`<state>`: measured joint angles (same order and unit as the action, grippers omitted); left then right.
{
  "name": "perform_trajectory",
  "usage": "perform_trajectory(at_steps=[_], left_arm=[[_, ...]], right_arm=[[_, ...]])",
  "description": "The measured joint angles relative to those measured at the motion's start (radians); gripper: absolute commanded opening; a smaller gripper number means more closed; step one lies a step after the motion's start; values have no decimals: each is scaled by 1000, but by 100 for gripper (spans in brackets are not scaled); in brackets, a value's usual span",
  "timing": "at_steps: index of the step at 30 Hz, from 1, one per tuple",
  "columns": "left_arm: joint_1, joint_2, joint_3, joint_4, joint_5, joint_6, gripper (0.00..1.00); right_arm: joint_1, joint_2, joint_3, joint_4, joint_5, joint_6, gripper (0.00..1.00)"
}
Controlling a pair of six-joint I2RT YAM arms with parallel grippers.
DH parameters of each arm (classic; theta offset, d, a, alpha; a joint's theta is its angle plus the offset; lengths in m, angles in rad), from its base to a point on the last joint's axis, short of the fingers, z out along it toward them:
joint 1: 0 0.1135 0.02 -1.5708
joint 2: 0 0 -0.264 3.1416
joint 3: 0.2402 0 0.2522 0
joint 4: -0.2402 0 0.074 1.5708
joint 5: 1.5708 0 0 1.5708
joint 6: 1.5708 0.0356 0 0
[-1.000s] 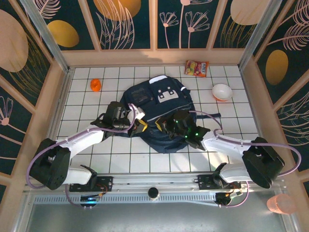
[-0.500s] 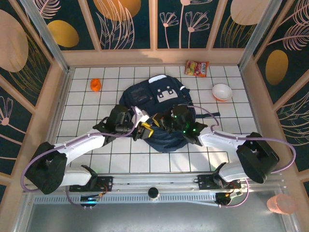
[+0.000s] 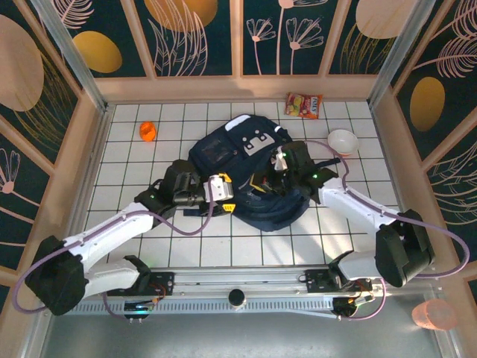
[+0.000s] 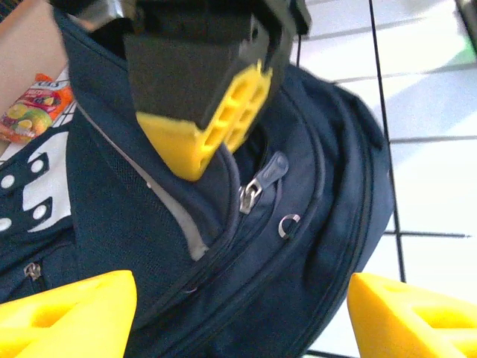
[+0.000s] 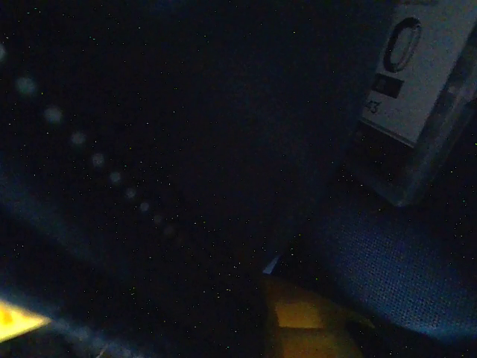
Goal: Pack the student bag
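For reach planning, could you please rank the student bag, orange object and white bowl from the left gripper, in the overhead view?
From the left gripper:
1. student bag, right beside it.
2. orange object, far left.
3. white bowl, far right.

White gridded table point(image 3: 261, 250), student bag point(image 3: 216, 153) at centre, orange object point(image 3: 147, 131), snack packet point(image 3: 304, 105) (far edge), white bowl point(image 3: 343, 141).

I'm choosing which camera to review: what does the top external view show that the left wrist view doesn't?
Top external adds the white bowl and the small orange object. Left wrist adds the zipper pull and metal ring close up. Both show the student bag, the snack packet, the open left hand and the right hand at the bag's opening.
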<state>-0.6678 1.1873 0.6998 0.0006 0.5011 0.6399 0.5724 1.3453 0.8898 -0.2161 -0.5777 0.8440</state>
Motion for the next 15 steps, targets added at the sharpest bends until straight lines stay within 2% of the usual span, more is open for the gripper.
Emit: perform_trajectory(at_steps=[3, 6, 7, 9, 11, 12, 13, 15], left_arm=[[0, 80, 14, 10, -4, 58, 71], [0, 150, 39, 19, 6, 94, 65], [0, 167, 49, 21, 11, 103, 59], [0, 183, 56, 35, 14, 104, 40], [0, 185, 56, 57, 18, 90, 20], [0, 184, 56, 76, 23, 77, 7], [0, 183, 56, 84, 30, 63, 0], [0, 183, 54, 95, 33, 39, 0]], right_arm=[[-5, 34, 59, -85, -44, -93, 0], [-14, 55, 90, -126, -81, -147, 0], [-17, 59, 95, -133, -94, -159, 0], [-21, 66, 105, -141, -108, -173, 0], [-22, 70, 112, -148, -114, -188, 10], [-22, 70, 116, -153, -114, -196, 16], [-23, 69, 120, -161, -109, -210, 20], [-25, 55, 124, -177, -92, -244, 24]])
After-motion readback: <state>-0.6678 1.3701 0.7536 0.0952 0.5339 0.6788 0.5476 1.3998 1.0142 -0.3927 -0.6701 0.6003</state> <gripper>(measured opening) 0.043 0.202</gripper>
